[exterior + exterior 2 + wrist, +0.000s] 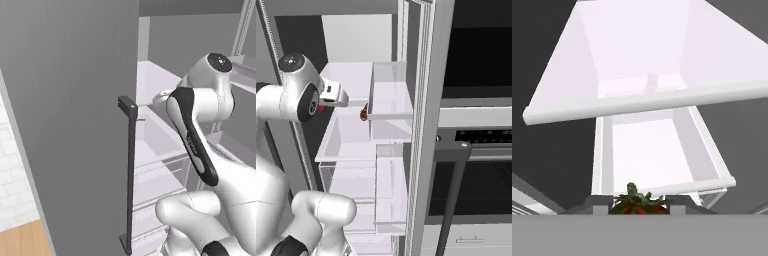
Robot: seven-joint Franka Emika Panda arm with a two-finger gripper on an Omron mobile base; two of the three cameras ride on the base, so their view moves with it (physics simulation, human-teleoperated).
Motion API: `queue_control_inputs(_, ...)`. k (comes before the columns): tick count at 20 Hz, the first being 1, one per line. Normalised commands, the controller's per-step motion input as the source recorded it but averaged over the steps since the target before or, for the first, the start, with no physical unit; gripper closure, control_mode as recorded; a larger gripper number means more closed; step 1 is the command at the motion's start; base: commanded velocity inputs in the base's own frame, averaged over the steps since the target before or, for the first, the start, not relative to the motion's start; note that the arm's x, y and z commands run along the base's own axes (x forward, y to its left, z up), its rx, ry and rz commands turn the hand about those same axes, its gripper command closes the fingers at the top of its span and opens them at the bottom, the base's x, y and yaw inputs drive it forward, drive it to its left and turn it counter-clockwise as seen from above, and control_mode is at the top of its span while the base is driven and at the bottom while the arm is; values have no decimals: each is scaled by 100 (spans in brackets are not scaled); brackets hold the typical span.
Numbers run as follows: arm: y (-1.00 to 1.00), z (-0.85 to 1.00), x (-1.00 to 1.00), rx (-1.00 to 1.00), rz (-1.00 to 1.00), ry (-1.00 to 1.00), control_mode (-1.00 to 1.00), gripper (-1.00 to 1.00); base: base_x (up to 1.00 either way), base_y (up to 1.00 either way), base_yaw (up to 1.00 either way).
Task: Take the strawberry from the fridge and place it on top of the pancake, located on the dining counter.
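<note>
The fridge (pixel 70 100) stands open, its grey door close on my left and its white shelves (pixel 353 80) ahead. My arm reaches in over the middle shelf. In the hand view the strawberry (pixel 637 204), red with green leaves, sits right between the finger tips of my gripper (pixel 638 207), which is shut on it. From the right base view a bit of the red strawberry (pixel 321 108) peeks out under the white hand, by the gripper (pixel 325 105). The pancake and the dining counter are out of view.
A small brown-orange bottle-like item (pixel 363 114) stands on the shelf right of the hand. Clear door bins (pixel 388 90) hang on the right door. The left door's dark bar handle (pixel 131 175) is near my elbow. A black-windowed wall oven (pixel 481 50) lies further right.
</note>
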Motion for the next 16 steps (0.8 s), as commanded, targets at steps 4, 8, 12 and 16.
queue_control_inputs(4,0,0,-100,0,0,0,-100,100,0,0,0)
queue_control_inputs(8,-1,5,-84,0,0,0,-100,100,0,0,0)
queue_control_inputs(12,0,-5,-17,0,0,3,-100,100,0,0,0)
queue_control_inputs(16,2,-3,0,-2,0,2,-100,100,0,0,0)
